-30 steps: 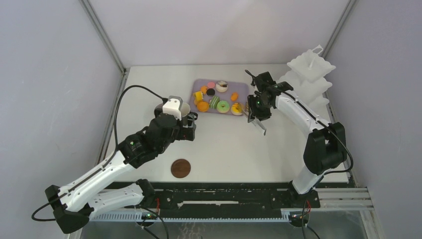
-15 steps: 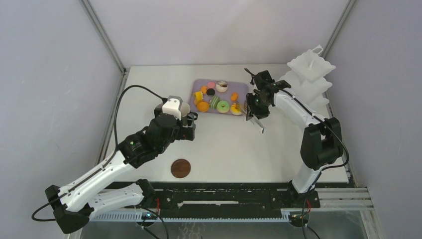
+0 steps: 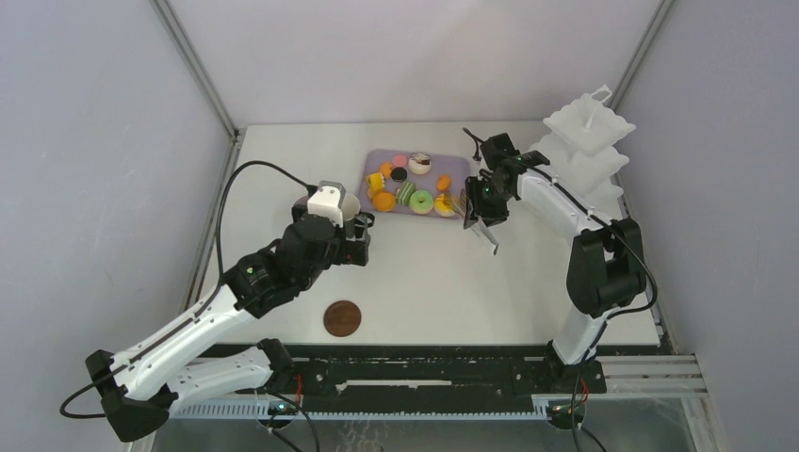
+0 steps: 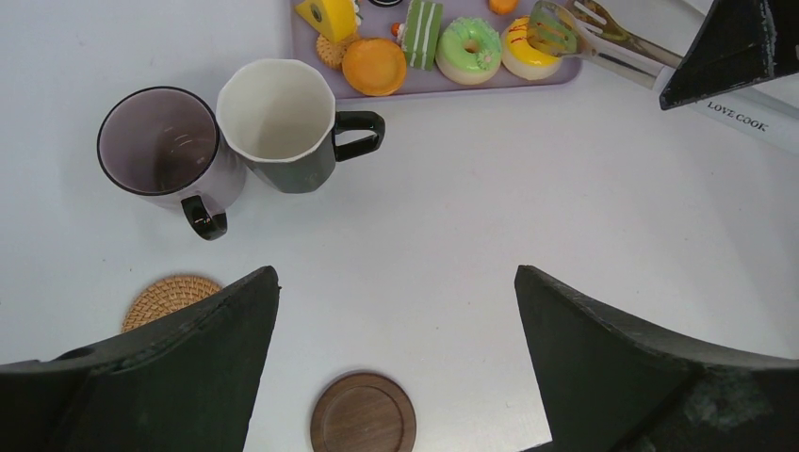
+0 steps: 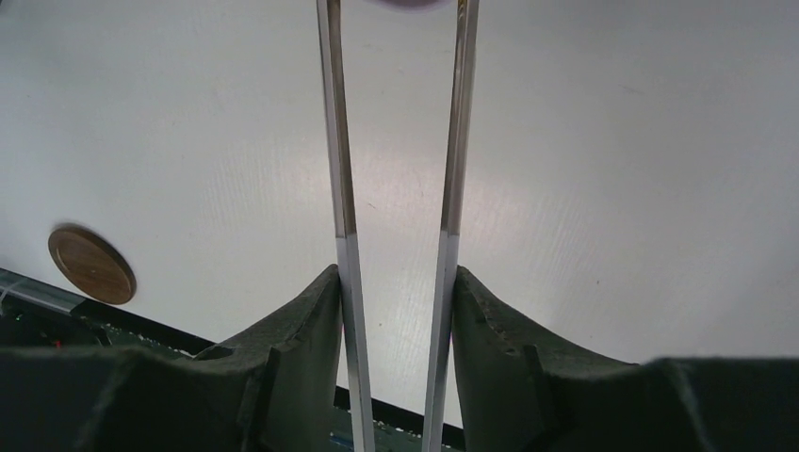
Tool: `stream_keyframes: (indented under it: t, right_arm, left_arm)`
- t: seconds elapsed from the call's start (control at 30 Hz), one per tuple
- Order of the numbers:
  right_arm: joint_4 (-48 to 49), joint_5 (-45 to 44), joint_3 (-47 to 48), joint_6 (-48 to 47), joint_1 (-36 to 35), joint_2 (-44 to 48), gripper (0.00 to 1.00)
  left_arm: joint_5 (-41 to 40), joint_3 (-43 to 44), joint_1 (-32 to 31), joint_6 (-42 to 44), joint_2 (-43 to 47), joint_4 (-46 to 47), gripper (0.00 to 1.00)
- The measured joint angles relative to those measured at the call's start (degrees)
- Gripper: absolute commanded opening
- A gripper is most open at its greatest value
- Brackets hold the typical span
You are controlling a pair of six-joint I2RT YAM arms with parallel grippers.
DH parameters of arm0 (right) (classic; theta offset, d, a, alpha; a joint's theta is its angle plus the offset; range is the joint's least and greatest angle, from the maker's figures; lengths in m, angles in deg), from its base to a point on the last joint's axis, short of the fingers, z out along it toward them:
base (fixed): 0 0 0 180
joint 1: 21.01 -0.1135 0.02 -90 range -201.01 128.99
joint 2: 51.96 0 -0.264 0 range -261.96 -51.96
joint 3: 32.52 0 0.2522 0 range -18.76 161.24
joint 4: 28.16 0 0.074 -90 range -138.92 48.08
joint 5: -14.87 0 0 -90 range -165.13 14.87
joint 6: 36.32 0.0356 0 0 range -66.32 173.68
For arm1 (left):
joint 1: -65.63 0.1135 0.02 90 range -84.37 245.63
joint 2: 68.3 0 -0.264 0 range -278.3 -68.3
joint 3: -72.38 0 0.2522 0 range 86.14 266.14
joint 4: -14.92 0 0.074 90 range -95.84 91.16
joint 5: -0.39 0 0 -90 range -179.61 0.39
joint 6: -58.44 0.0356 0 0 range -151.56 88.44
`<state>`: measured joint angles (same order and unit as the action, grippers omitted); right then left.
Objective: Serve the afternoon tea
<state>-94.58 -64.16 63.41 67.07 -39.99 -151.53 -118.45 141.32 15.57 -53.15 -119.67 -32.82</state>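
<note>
Right tool [image 5: 398, 301]: fingers clamped on the two arms of the tongs [image 5: 344, 141], handle end held, blades pointing away. The tong tips sit at the right end of the lilac tray [image 3: 457, 169], touching or just over the yellow doughnut [image 4: 528, 52]; contact cannot be told.

Left tool [image 4: 396, 282]: fingers wide apart, holding nothing, hanging above the bare tabletop [image 3: 424, 273] on the near side of the tray.

Tray contents: green doughnut [image 4: 468, 45] just beside the yellow one, orange macaron [image 4: 374, 66] toward the tray's left end, several more small sweets further back.

Off the tray's near left corner: dark mug [image 4: 283, 122], white inside, upright, handle turned toward the tray's middle. Mauve mug [image 4: 160, 151] right against it on the side away from the tray.

Woven coaster [image 4: 165, 297] lies nearer the arm bases than the mugs. Wooden coaster [image 3: 342, 318] lies well apart from the tray, near the tabletop's front edge.

White three-tier stand [image 3: 584, 141] rises past the tray's right end.
</note>
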Motion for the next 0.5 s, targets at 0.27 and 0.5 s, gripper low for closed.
stream_keyframes:
  t: [0.27,0.5]
  right_arm:
    - [0.04,1.11,0.11,-0.07,0.24,-1.01,0.21]
    - [-0.5,1.38,0.17,-0.07,0.26,0.13,0.0]
  left_arm:
    - [0.02,0.0,0.0,0.0,-0.2,0.0,1.0]
    - [0.04,0.0,0.0,0.0,-0.42,0.02,1.0]
